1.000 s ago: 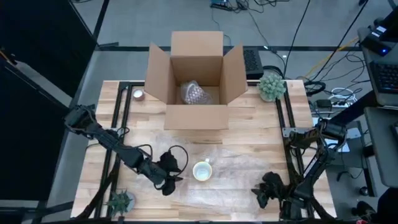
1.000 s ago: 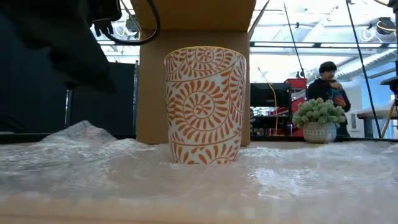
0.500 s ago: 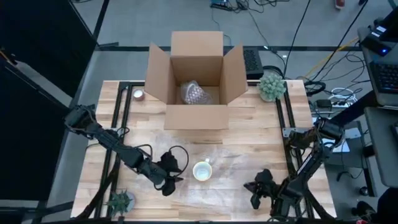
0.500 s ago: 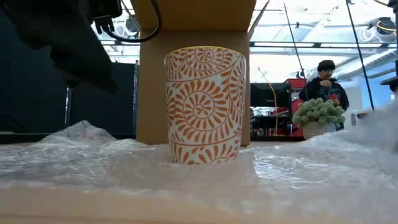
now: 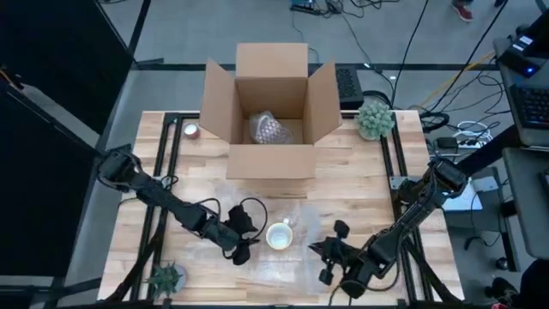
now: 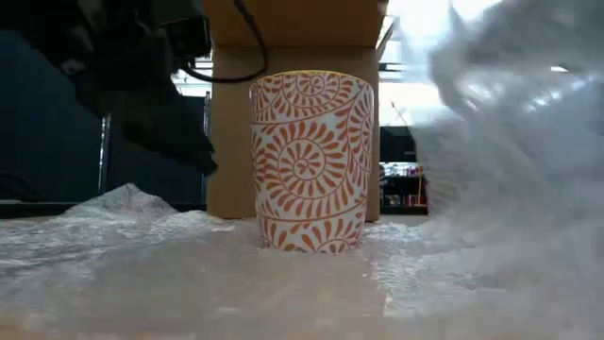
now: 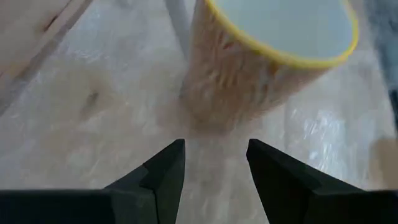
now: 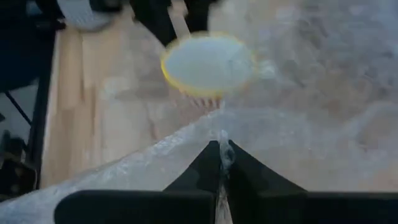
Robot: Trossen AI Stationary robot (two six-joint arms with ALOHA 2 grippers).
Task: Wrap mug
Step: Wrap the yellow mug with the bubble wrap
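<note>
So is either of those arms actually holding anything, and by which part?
Yes. The right gripper is shut on the edge of the bubble wrap. The left gripper, open beside the mug, holds nothing.

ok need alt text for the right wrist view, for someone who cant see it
The right gripper, shut on the edge of a bubble wrap sheet, lifts it toward a yellow-rimmed mug standing upright on the wrap. The left gripper shows dark just beyond the mug, over the wooden table.

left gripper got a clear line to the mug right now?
Probably yes. The left gripper sits just beside the mug, fingers open and aimed at its base, with only flat bubble wrap between. The right gripper holds the wrap's other edge, on the mug's far side.
</note>
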